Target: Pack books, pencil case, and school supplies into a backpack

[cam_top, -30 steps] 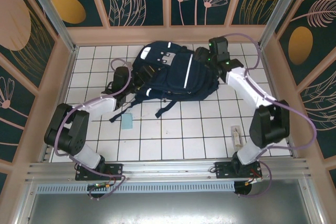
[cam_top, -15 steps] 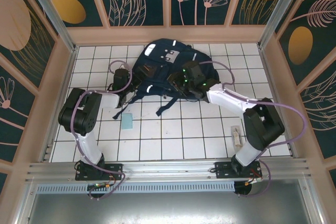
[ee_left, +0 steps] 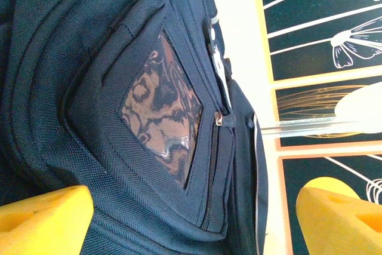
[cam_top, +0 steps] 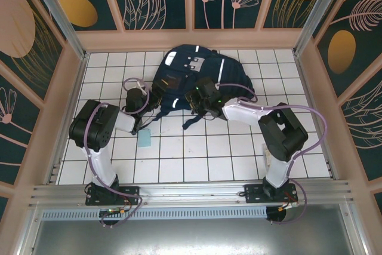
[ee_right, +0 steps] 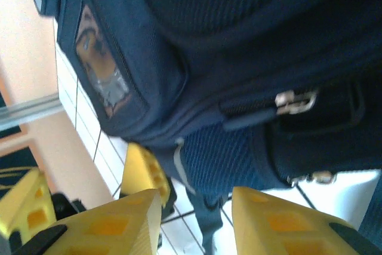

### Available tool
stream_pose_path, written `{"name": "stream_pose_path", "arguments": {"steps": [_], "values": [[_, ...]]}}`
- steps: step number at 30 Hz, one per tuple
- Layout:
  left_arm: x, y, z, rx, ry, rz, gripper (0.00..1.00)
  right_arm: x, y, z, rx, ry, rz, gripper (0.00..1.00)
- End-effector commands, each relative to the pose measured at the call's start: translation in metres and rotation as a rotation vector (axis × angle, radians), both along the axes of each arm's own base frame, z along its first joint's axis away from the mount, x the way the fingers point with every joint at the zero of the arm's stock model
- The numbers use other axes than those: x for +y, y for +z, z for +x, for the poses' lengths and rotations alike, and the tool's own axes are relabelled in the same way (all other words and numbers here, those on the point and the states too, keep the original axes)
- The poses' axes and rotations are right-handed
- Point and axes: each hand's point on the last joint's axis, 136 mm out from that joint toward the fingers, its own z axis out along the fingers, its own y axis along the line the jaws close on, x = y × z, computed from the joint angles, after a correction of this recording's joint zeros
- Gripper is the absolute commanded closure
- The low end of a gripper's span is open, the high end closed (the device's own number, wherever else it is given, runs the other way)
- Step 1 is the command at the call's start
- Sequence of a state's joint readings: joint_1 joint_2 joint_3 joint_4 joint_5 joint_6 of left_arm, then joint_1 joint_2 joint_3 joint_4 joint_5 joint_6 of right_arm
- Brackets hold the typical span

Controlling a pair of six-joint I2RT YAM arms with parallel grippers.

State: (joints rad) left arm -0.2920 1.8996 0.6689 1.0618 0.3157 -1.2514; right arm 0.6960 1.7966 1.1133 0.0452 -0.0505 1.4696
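Your backpack (cam_top: 230,82) lies on the tiled table (cam_top: 197,159) at its far middle, close to the back wall (cam_top: 191,39), with dark straps trailing toward you. Both arms reach in at its near edge.

Your left gripper (cam_top: 154,98) sits at the near-left side of the backpack. In the left wrist view its yellow fingers (ee_left: 45,219) are spread wide. Nothing is held between them, and the navy fabric fills the gap. Just ahead you see a clear window pocket (ee_left: 160,108) with a small metal zipper pull (ee_left: 219,120) beside it.

Your right gripper (cam_top: 192,98) sits at the near middle of the backpack, just beside the left one. In the right wrist view its fingers (ee_right: 280,225) stand apart. A dark strap (ee_right: 209,207) hangs in the gap, and you cannot tell whether it touches either finger. A metal buckle (ee_right: 295,101) shows on the fabric above.

A light-blue flat piece (cam_top: 144,139) lies on the tiles near you, left of centre and apart from the backpack. A whitish oblong piece (cam_top: 266,157) lies near the right side, partly hidden by the right arm
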Motion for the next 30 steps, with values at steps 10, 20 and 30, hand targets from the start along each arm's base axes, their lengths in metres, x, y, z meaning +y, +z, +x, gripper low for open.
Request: {"name": "stream_pose_path", "arguments": {"steps": [10,20,30], "values": [[-0.005,-0.024,-0.023,0.119,-0.045,0.002,0.11,-0.027,-0.046,0.019,0.068,-0.096,-0.074,0.61],[-0.003,-0.02,-0.021,0.112,-0.031,0.01,0.11,-0.003,-0.044,-0.003,0.135,-0.041,-0.047,0.52],[-0.004,-0.016,-0.022,0.108,-0.037,-0.001,0.11,-0.017,-0.068,-0.005,0.193,-0.093,-0.084,0.52]]}}
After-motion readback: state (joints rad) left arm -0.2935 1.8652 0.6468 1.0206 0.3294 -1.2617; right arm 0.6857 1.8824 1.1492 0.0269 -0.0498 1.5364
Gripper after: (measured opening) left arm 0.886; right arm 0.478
